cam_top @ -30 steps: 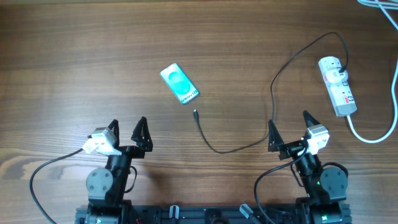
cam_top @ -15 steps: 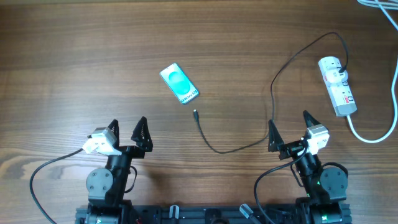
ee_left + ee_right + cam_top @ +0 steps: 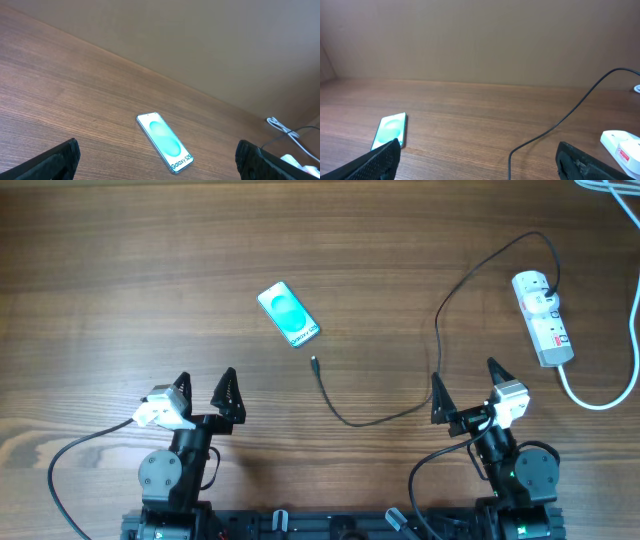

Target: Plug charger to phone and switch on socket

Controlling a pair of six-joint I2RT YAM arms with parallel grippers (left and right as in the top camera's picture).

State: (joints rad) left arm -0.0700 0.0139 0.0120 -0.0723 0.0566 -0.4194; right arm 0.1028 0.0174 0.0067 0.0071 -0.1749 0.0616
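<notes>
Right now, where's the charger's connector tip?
Overhead view: the charger tip lies free on the table near centre, just below-right of the phone and not touching it. Its cable runs right to the socket.

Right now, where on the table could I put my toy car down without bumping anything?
Bare wood: the whole left side of the table, left of the phone; also the far strip beyond it. Between the phone and the charger cable's bend there's room too. Crowded: the right, around the socket and its white cord.
</notes>
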